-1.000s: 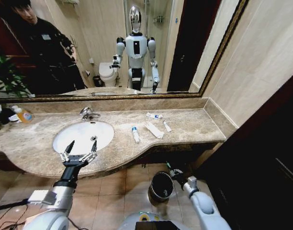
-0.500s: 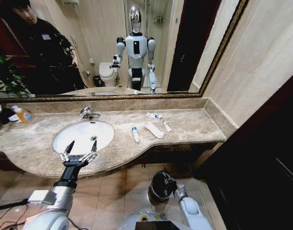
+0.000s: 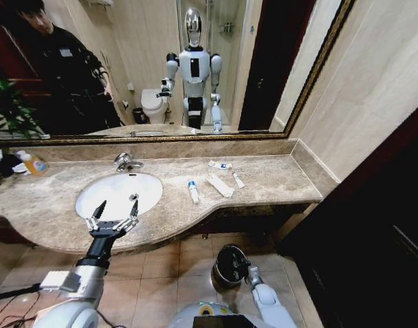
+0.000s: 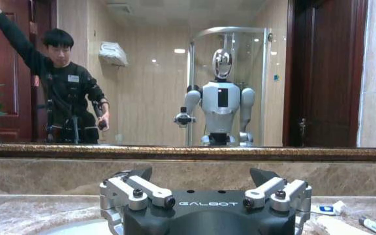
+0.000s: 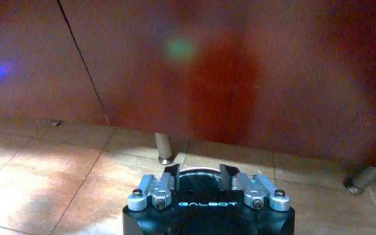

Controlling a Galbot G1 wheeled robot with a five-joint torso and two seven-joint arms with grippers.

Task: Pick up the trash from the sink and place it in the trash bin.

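Head view: right pincer (image 3: 246, 267) low at the trash bin (image 3: 231, 264) rim, fingers near together, nothing visibly held; looks like the drop step. Left pincer (image 3: 115, 209) spread over the sink (image 3: 119, 193). Trash (image 3: 220, 185) on the bench right of sink. Next: fetch another piece. Pincers read "GALBOT".

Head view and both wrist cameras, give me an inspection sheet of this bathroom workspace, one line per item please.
Surface: marble counter, dry-looking.
Job's things: four white tubes and packets lie on the counter, right of the sink; basin looks bare. Trash bin on the floor below.
Clutter: orange-liquid bottle at the counter's far left.
Grippers: left gripper open above the sink's near rim; right gripper low at the bin, fingers nearly together, holding nothing visible.
Cables: cable on the floor, lower left.
Surroundings: mirror, toilet reflected, wooden cabinet, tiled floor.
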